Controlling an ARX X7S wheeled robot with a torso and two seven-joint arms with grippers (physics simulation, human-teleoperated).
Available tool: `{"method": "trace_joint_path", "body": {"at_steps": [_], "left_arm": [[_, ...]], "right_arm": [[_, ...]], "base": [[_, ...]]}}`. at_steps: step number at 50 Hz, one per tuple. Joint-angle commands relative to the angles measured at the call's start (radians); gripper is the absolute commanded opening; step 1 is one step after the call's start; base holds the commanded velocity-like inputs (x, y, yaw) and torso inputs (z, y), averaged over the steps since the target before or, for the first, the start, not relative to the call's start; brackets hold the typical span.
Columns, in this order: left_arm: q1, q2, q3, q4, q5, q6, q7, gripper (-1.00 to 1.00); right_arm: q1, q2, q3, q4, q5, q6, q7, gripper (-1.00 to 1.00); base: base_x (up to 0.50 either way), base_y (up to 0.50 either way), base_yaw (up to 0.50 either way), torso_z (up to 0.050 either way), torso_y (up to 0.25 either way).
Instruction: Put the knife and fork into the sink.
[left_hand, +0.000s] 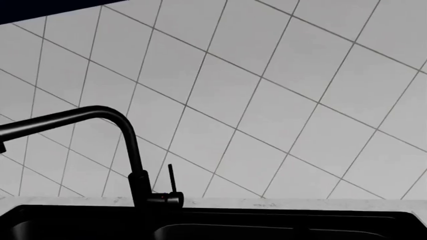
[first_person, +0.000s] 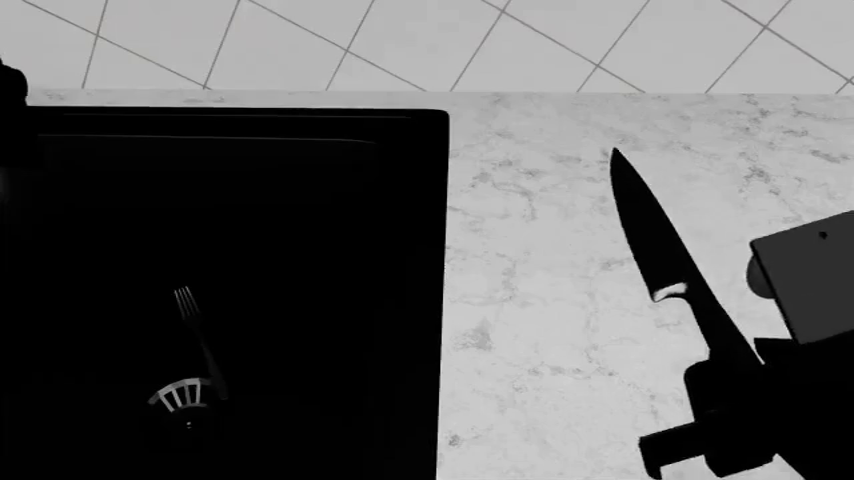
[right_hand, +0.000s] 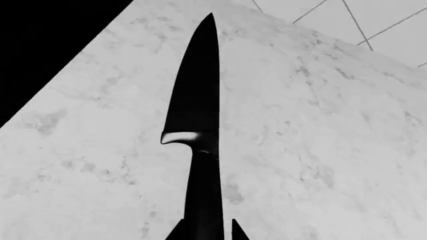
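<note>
- Black but for a silvery collar between blade and handle, the knife has its handle in my right hand, blade pointing away from me toward the tiled wall. The right wrist view shows a finger on each side of the handle, so I read the hand as clenched on it.
- I cannot tell whether the knife is lifted or lying flat on the marble desk; it sits to the right of the sink, well apart from the rim.
- Down in the basin the fork already lies with its handle end at the silver drain, so that half looks done.
- My left hand is out of sight; its camera faces the faucet and wall, parked clear, I'd guess, of the crossing.
- Holding by the handle keeps the point ahead of me for the carry left.
</note>
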Motion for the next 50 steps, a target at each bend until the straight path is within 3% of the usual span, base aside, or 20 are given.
{"method": "trace_joint_path", "body": {"at_steps": [1, 20, 50], "left_arm": [[0.005, -0.001, -0.006, -0.015, -0.007, 0.017, -0.001, 1.00], [0.006, -0.002, -0.004, -0.028, -0.016, 0.028, -0.005, 1.00], [-0.002, -0.003, 0.003, -0.027, -0.024, 0.017, -0.014, 1.00]], "right_arm": [[0.167, -0.182, 0.060, -0.057, -0.048, 0.140, -0.057, -1.00], [0.178, -0.493, 0.012, 0.070, -0.184, 0.149, -0.256, -1.00], [0.166, -0.929, -0.126, 0.591, -0.505, 0.023, -0.667, -1.00]], "base": [[0.00, 0.00, 0.00, 0.000, 0.000], [0.00, 0.00, 0.00, 0.000, 0.000], [0.00, 0.00, 0.00, 0.000, 0.000]]}}
